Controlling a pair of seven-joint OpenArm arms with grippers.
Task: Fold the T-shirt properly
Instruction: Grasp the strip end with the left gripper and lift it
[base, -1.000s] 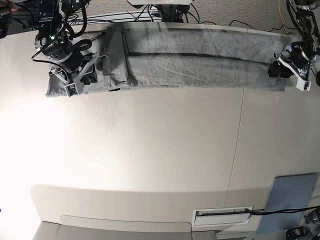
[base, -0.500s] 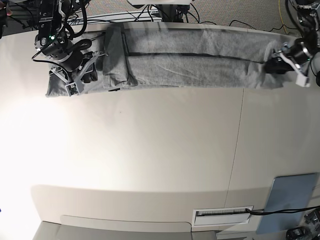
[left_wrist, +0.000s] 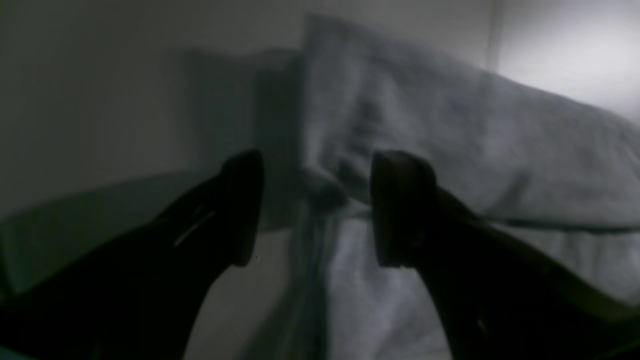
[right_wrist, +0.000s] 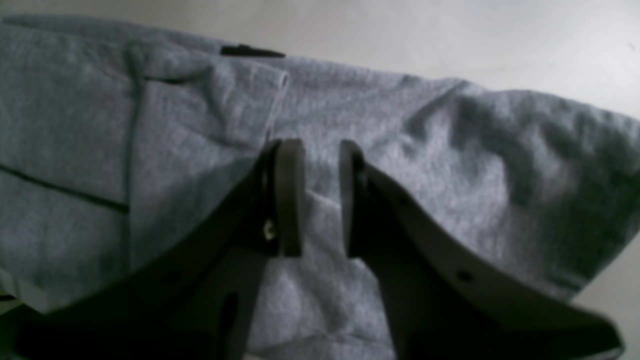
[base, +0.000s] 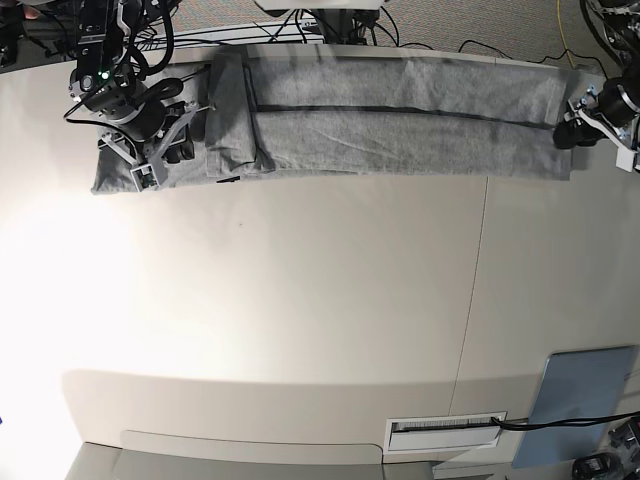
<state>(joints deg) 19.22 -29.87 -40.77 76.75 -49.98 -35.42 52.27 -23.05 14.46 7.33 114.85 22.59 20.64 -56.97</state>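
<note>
The heather-grey T-shirt lies folded into a long strip along the table's far edge, a dark line running along it. My right gripper hovers over its left end, beside a folded-over flap. In the right wrist view the pads stand a narrow gap apart at my right gripper, and T-shirt cloth fills that gap. My left gripper hovers at the strip's right end. In the left wrist view it is partly open, the T-shirt edge lying just beyond its fingertips with nothing clamped.
A flat grey-blue pad lies at the near right corner, next to a white slotted plate with a cable. Cables and arm bases crowd the far edge. A seam crosses the table.
My left gripper has drawn back to the right, off the shirt's right end, which now lies flat and stretched out. My right gripper has edged slightly toward the far edge.
</note>
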